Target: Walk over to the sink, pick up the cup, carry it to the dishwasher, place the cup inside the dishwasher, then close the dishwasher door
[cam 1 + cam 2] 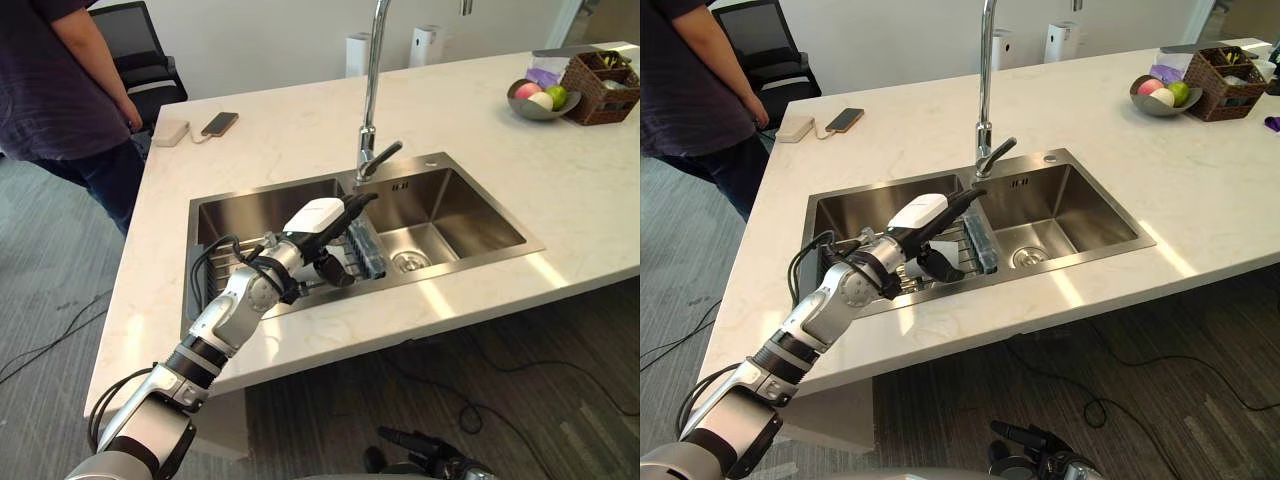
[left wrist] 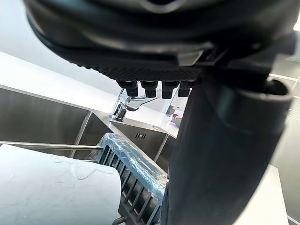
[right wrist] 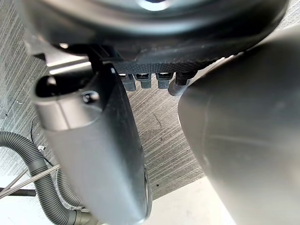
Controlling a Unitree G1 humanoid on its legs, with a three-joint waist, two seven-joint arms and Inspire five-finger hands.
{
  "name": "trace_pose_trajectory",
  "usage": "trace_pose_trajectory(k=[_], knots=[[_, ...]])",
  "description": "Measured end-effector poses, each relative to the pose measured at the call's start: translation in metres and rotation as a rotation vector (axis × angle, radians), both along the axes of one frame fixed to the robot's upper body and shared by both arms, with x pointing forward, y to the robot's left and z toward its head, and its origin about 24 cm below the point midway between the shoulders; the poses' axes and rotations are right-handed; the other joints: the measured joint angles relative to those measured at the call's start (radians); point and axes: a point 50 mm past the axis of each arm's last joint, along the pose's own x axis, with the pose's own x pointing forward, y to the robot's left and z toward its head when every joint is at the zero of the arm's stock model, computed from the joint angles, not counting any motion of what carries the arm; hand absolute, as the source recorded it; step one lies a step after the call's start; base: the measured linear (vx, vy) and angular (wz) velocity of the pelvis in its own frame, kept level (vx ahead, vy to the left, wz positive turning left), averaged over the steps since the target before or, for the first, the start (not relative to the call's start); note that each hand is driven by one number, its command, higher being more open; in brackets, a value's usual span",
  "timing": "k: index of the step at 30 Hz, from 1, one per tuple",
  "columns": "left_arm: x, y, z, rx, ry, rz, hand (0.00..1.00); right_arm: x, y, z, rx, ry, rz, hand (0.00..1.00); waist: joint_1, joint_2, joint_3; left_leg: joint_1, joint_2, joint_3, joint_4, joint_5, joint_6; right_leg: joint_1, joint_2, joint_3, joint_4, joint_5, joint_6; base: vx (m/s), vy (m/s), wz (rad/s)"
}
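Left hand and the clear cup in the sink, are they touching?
Cannot tell. In the left eye view the left hand overlaps the cup, hiding any contact or gap.

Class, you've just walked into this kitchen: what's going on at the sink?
The robot's left hand reaches into the sink's left basin, fingers straight, over a rack near the tap. It holds nothing yet. In the left wrist view, a pale thing beside the hand may be the cup, but I cannot be sure. The right hand hangs open above the floor. A person stands at the counter's far end.
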Motion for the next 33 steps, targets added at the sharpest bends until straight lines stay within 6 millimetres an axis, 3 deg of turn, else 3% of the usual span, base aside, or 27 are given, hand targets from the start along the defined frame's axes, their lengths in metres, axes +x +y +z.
trace_pose_trajectory(k=[7,13,27,33], knots=[[0.004,0.0,-0.008,0.018,0.007,0.047,1.0,0.001,0.0,0.0,0.0,-0.004,0.001,1.0,-0.007,0.001,0.0,0.002,-0.002,0.008,0.0,-0.001,0.001,-0.002,0.0,0.008,0.001,0.002,0.003,-0.04,0.0,-0.03],[0.011,0.016,-0.028,0.039,0.059,0.155,1.0,0.004,0.0,0.002,-0.003,-0.016,0.005,1.0,-0.026,0.011,0.0,0.009,-0.002,0.015,-0.001,-0.001,0.0,0.002,0.002,0.008,0.002,0.004,0.003,-0.03,-0.003,-0.03],[0.011,0.021,-0.04,0.139,0.044,0.205,1.0,0.004,-0.001,0.002,-0.009,-0.014,0.013,1.0,-0.033,0.018,-0.003,0.019,0.0,0.02,-0.005,-0.004,-0.004,0.014,0.003,0.008,-0.009,0.005,0.001,-0.01,-0.001,-0.01],[0.012,0.03,-0.052,0.22,0.19,0.266,1.0,0.005,-0.002,0.003,-0.007,-0.005,0.022,1.0,-0.055,0.03,-0.011,0.029,0.004,0.019,-0.005,-0.008,-0.008,0.033,0.004,0.005,-0.027,0.009,0.001,0.0,0.0,0.0]])
